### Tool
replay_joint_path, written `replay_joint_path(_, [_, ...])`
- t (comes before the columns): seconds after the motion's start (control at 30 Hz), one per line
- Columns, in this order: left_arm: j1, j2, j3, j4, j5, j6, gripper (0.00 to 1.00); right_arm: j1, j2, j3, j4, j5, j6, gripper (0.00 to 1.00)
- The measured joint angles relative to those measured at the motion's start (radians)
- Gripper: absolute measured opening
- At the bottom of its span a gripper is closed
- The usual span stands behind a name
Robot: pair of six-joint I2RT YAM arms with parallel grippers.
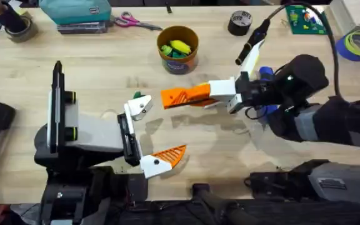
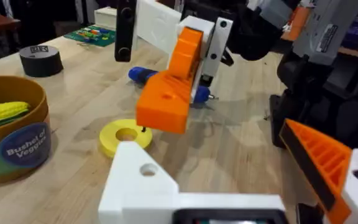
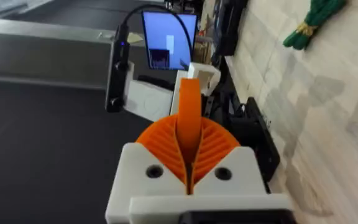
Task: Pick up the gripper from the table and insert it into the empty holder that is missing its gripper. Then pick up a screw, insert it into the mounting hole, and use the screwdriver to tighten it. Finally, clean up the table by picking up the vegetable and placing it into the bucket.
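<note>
Right gripper (image 1: 181, 98), frame centre, is clamped on the gripper (image 3: 189, 118), an orange wedge pinched edge-on between its ribbed pads. Left gripper (image 1: 152, 134), lower centre, is spread wide; its upper finger is the bare holder (image 1: 139, 107). Vegetable (image 1: 139, 95) is seen just beside that holder. Bucket (image 1: 178, 49) sits upper centre, screwdriver (image 2: 143, 76) behind the right gripper.

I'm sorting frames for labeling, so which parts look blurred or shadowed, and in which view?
Overhead: the right arm is dark and soft-edged, and it throws soft shadows on the table. Left wrist: the near white holder looks out of focus; the bucket label reads clearly. Right wrist: the vegetable and the room behind are blurred.
</note>
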Motion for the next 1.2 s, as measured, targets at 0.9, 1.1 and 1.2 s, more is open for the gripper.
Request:
replay_joint_path(0.9, [0.0,0.0,0.0,0.0,0.0,0.0,0.986,0.061,-0.011,-0.094,0.143,0.012,0.047,0.009])
replay_joint_path(1.1, [0.0,0.0,0.0,0.0,0.0,0.0,0.986,0.061,-0.011,-0.107,0.144,0.035,0.056,0.009])
replay_joint_path(1.2, [0.0,0.0,0.0,0.0,0.0,0.0,0.986,0.065,-0.011,-0.107,0.145,0.055,0.06,0.009])
